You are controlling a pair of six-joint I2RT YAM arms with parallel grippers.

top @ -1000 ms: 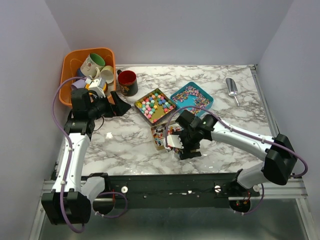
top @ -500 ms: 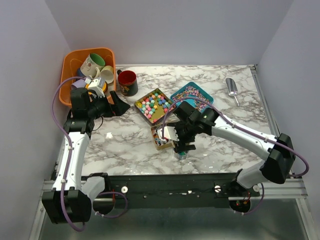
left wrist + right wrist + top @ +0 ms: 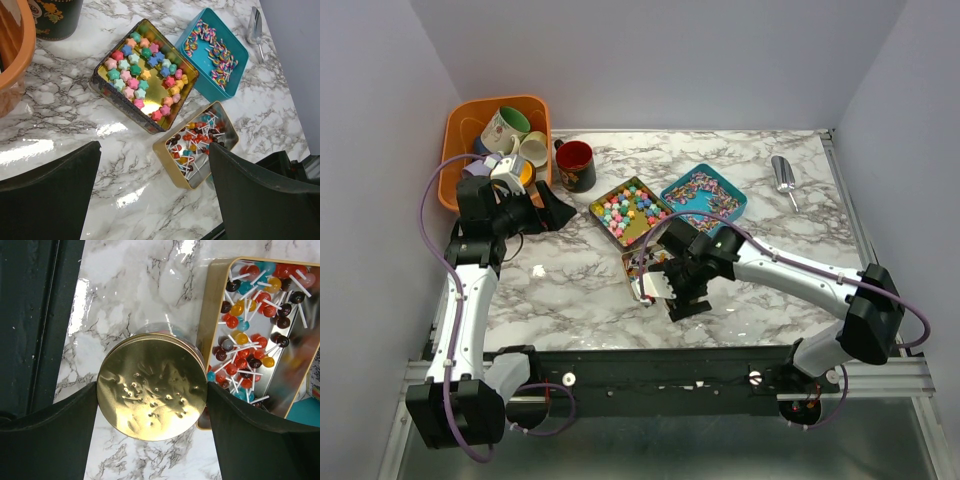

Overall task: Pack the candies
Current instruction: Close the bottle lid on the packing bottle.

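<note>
The candies lie in three open tins. Pastel star sweets (image 3: pixel 145 75) fill a gold tin (image 3: pixel 630 210). Striped wrapped pieces (image 3: pixel 215 50) are in a teal tin (image 3: pixel 703 194). Small ball lollipops (image 3: pixel 252 325) lie in a narrow gold tin (image 3: pixel 172 160), which is also in the top view (image 3: pixel 645 268). My right gripper (image 3: pixel 151 390) is shut on a flat round gold lid (image 3: pixel 151 385), which seems to sit on a clear jar just in front of the lollipop tin. From above, this gripper (image 3: pixel 682 290) is near the table's front edge. My left gripper (image 3: pixel 154 147) hangs open above bare marble; it sits left of the star tin (image 3: pixel 552 212).
An orange basket (image 3: pixel 455 135) with several ceramic mugs stands at the back left, and a dark red mug (image 3: pixel 576 165) stands beside it. A metal scoop (image 3: pixel 783 175) lies at the back right. The black front rail (image 3: pixel 45 315) runs close to the jar.
My right gripper has shifted slightly left along the front edge with the gold lid in its fingers, and its wrist has turned. The left arm has barely moved.
</note>
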